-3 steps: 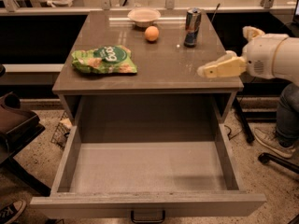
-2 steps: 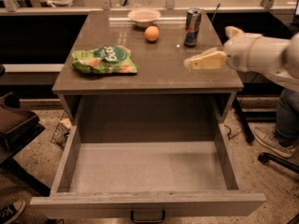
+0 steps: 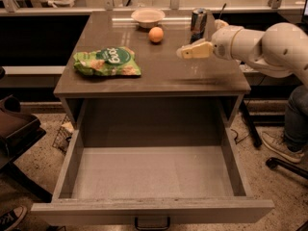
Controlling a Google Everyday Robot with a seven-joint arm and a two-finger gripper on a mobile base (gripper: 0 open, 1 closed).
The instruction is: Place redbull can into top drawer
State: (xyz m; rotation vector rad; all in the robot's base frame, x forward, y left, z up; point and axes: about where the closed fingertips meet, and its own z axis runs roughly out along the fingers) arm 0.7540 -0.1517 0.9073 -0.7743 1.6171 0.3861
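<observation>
The redbull can (image 3: 198,24) stands upright at the back right of the cabinet top, blue and silver. My gripper (image 3: 185,52) reaches in from the right on a white arm, hovering above the cabinet top just in front of the can and slightly left of it, not touching it. The top drawer (image 3: 150,210) is pulled fully out below the cabinet top. Its box shows nothing inside, and its small dark handle is at the bottom edge of the view.
An orange (image 3: 155,34) and a small white bowl (image 3: 147,17) sit at the back of the top, left of the can. A green chip bag (image 3: 108,61) lies at the left. A person's leg and shoe (image 3: 283,146) are at the right.
My arm has swung left and toward the back of the cabinet top, bringing the gripper from the right edge to just in front of the can. Nothing else moved.
</observation>
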